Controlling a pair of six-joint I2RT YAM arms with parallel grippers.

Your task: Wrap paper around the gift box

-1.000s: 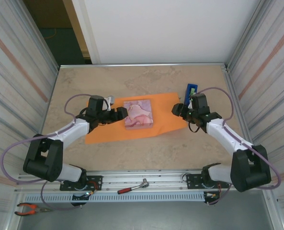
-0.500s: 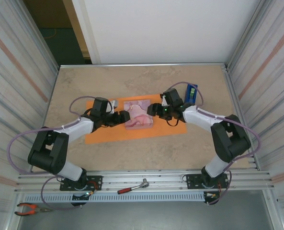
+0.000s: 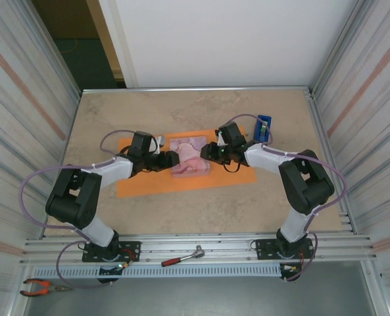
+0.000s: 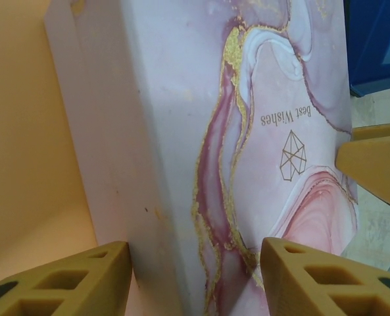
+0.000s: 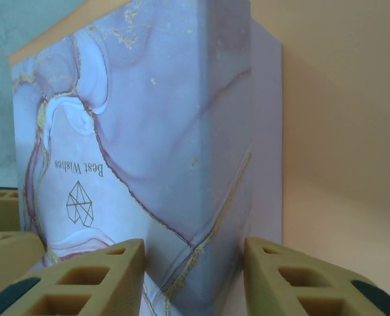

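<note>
Half-open, the left gripper [image 3: 171, 160] and right gripper [image 3: 206, 153] straddle the gift box [image 3: 189, 157], grip unclear; uneven squeezing may skew it on the paper [image 3: 142, 187].

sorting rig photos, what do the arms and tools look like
The left arm and right arm have black joints, white link shells and a loose purplish cable each. The left tool and right tool carry mustard-yellow fingers with rectangular hollows.

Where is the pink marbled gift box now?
In the top view, the pink marbled gift box lies mid-table on the orange paper sheet, with the left gripper and right gripper straddling its opposite ends.
</note>
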